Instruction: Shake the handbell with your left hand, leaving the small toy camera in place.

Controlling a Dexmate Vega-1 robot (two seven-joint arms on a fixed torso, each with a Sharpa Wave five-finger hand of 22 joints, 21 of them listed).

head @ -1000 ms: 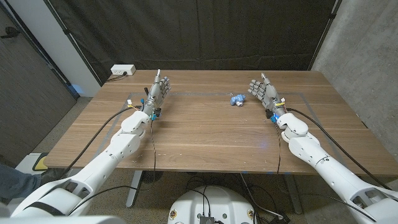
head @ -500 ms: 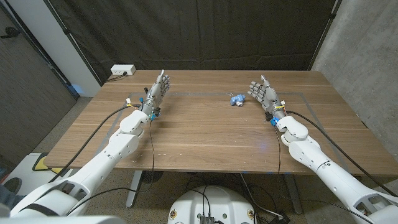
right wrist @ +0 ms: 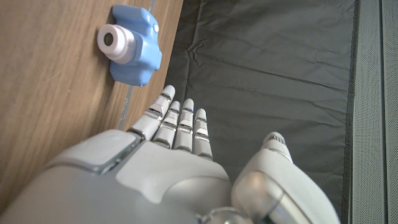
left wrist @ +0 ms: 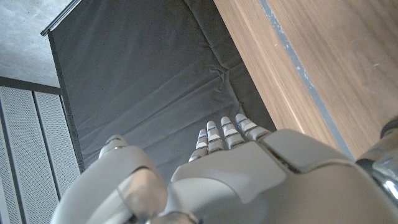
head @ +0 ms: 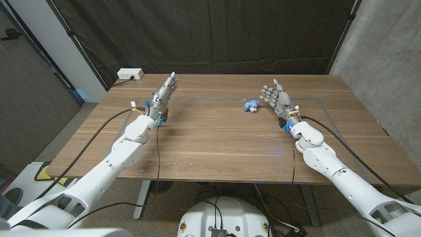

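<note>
Your left hand is up at ten o'clock on the table, fingers straight and close together, gripping nothing. Your right hand sits at two o'clock — fingers spread, empty too. The blue toy camera lies just beside it, toward centre — apart from the fingers, as far as the wrist view lets you judge.

Left robot hand slightly farther forward, fingers still straight.
</note>
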